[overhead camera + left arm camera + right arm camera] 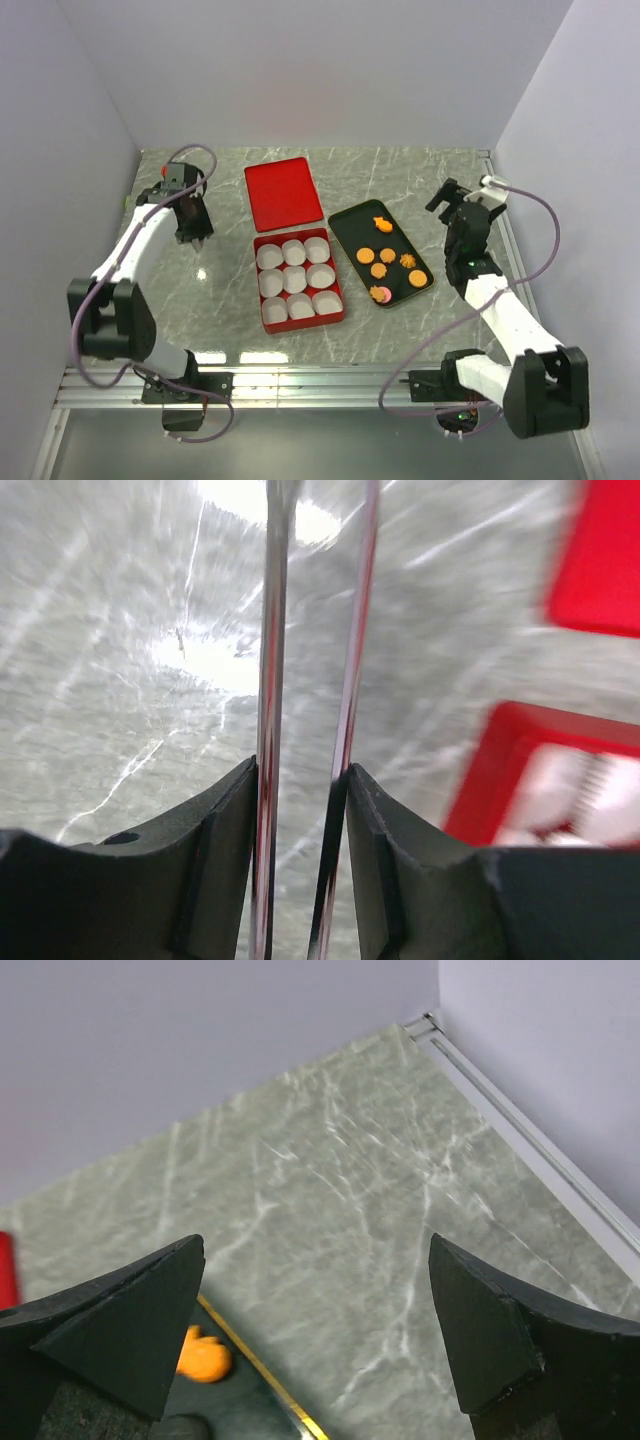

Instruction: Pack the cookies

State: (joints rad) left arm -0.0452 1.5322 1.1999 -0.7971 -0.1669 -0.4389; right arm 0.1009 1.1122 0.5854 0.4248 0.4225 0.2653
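Note:
Several small cookies, mostly round and orange (378, 270), one pink (380, 294) and one irregular orange (381, 224), lie on a black tray (345, 222) right of centre. The red box (266, 315) holds white paper cups (295, 280). My left gripper (195, 235) is left of the box above the table, part open around thin metal tongs (270, 630) that run between its fingers (300, 775). My right gripper (450, 197) is open and empty beyond the tray's far right corner. In its wrist view (315, 1330) the irregular cookie (203, 1357) shows beside the left finger.
The red lid (283, 192) lies flat behind the box and also shows in the left wrist view (600, 560), with the box corner (500, 760) below it. White walls enclose the marble table on three sides. A rail (530, 1130) runs along the right wall.

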